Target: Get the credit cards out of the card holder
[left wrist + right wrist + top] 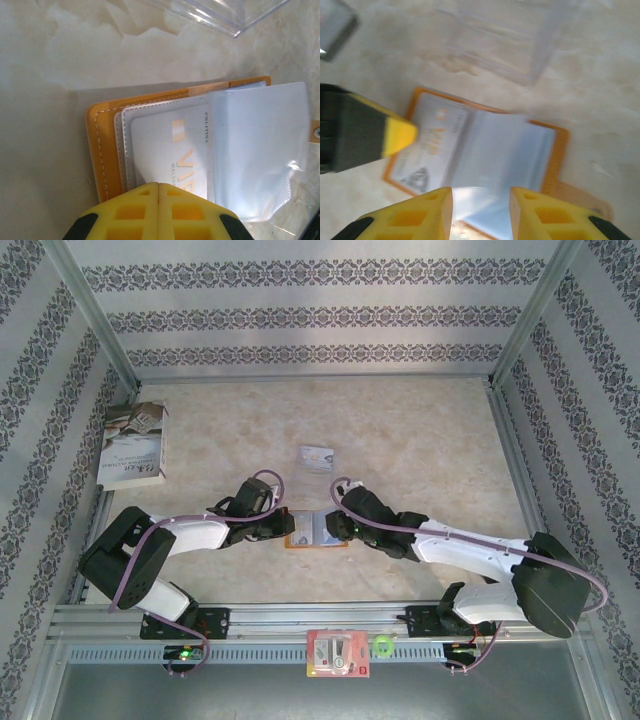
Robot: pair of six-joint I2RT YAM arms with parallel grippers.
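The orange-tan card holder (318, 544) lies open on the table between both grippers. In the left wrist view its orange cover (100, 150) frames pale blue-grey sleeves, one clear sleeve (260, 145) lifted. A whitish credit card (165, 145) with gold "VIP" lettering sits in the left page. My left gripper (158, 184) is shut, its tips resting on that card's near edge. My right gripper (481, 192) is open, hovering over the clear sleeves of the card holder (561, 150). The card (427, 145) and one left gripper finger (395, 135) show beside it.
A clear plastic tray (317, 458) stands just beyond the card holder, also seen as tray (220, 12) and tray (505, 45). A book (135, 445) lies far left. A red-and-white packet (338, 653) and green ring (384, 645) sit on the near rail.
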